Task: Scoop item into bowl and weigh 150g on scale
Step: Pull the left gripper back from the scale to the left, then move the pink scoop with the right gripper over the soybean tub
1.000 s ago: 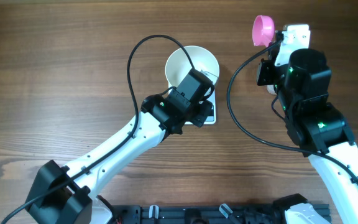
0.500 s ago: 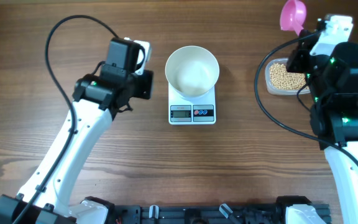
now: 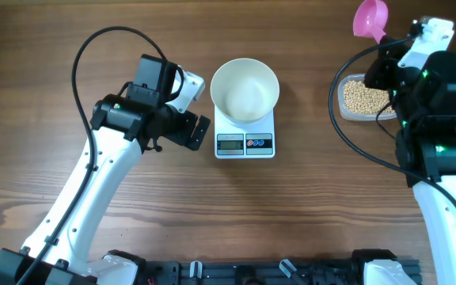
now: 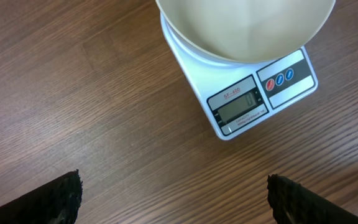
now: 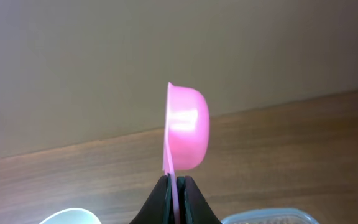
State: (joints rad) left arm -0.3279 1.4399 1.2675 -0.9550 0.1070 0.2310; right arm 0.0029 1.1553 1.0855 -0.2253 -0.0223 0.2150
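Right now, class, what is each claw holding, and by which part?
The right claw pinches the pink scoop by its handle; the left claw is open, holding nothing.

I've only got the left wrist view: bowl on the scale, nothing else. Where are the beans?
Observer: The beans lie in a clear tub off to the right of the scale, apart from it.
Operator: Is the other arm holding anything?
Observer: Yes. The right gripper is shut on the handle of a pink scoop, held past the tub's far edge.
Operator: Any beans in that scoop?
Observer: None show in it from overhead.
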